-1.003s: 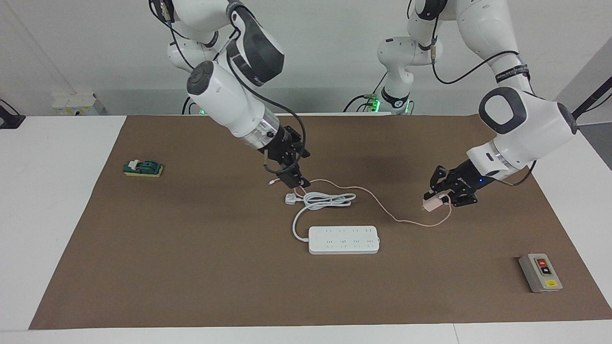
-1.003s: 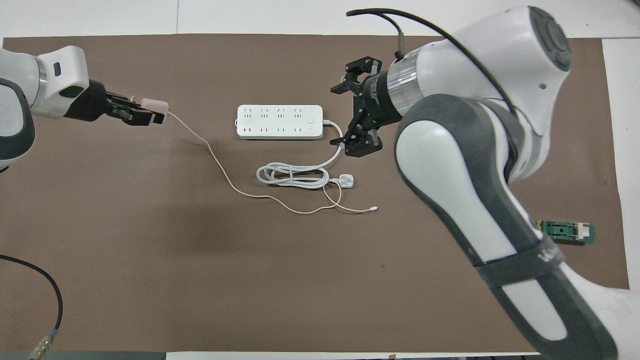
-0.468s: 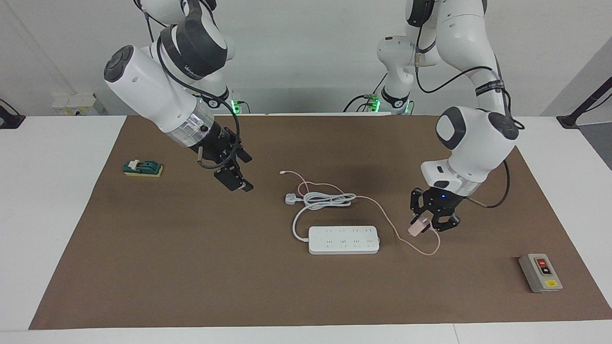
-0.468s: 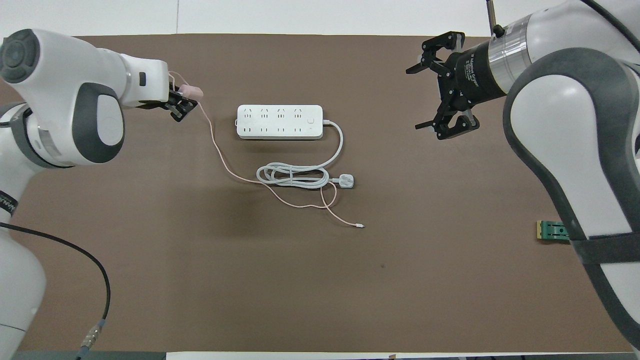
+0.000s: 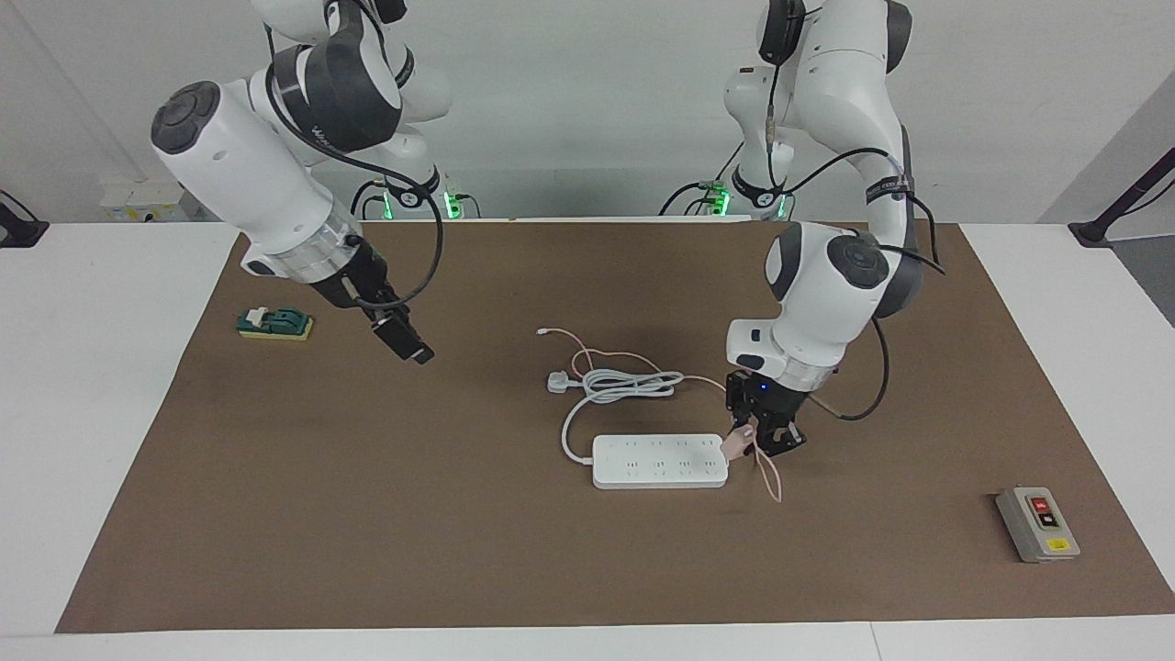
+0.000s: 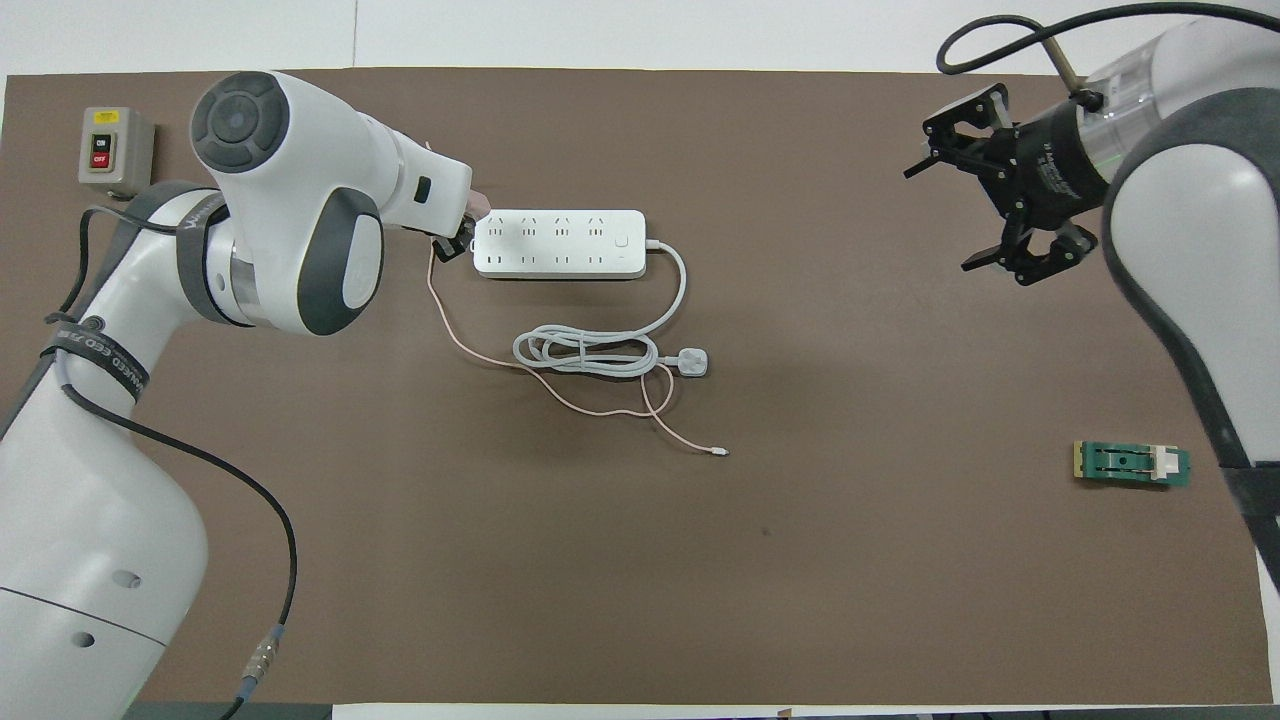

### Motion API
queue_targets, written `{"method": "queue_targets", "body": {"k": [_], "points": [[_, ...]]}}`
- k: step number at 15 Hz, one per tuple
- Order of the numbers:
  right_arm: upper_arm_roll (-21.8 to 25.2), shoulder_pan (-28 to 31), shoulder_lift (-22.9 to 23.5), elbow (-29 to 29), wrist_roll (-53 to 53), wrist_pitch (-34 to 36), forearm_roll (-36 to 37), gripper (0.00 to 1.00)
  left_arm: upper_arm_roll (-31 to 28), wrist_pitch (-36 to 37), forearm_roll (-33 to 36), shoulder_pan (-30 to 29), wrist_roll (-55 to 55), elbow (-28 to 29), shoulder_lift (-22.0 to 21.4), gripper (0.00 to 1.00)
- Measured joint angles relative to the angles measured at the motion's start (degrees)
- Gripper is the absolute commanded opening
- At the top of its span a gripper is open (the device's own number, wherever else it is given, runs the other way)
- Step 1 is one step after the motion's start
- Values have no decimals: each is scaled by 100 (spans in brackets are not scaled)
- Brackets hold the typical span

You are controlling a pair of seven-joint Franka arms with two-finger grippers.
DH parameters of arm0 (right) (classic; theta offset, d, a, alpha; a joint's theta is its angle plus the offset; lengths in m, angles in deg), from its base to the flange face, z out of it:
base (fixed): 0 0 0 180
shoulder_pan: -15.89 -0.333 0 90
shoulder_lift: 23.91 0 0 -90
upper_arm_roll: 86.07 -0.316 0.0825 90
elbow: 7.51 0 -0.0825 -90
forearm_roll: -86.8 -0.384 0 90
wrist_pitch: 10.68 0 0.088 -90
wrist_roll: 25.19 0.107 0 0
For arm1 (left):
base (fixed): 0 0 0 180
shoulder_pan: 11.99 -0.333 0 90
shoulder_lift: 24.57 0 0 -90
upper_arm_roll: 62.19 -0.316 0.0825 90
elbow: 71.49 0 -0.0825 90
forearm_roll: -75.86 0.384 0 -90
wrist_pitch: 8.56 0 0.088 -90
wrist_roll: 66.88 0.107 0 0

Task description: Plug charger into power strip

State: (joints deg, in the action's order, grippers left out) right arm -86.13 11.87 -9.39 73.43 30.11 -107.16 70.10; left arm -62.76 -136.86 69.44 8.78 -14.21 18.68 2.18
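Right of frame centre, the left gripper (image 5: pixel 764 439) clenches the pink charger (image 5: pixel 736 445) at the power strip (image 5: pixel 659 461) end, where tilted prongs could miss; the right gripper (image 5: pixel 402 339) moves away, spread.

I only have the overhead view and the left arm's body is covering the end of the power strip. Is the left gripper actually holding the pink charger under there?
Observer: Yes. In the facing view the left gripper has its jaws shut on the charger.
Operator: Is it plugged in yet?
Observer: It doesn't look so. The charger sits at the end of the power strip toward the left arm's end of the table, rather than over a socket. I cannot tell whether it touches the strip. Its cable hangs in a loop down to the mat beside it.
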Motion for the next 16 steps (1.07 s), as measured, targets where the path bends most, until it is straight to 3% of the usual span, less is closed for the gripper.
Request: {"method": "queue_targets", "body": {"k": [4,10,16], "points": [[-1,197,-307,246,-1829,91,610,100,1,0,614,88,26,123,28,0],[-1,500,-923,845,-4187,90,984,100,5,-406,875,215,68,516,21,0],[-4,669,-1623,1157,-5481,461,1186,100,2,-508,887,281,72,600,9,0]]}}
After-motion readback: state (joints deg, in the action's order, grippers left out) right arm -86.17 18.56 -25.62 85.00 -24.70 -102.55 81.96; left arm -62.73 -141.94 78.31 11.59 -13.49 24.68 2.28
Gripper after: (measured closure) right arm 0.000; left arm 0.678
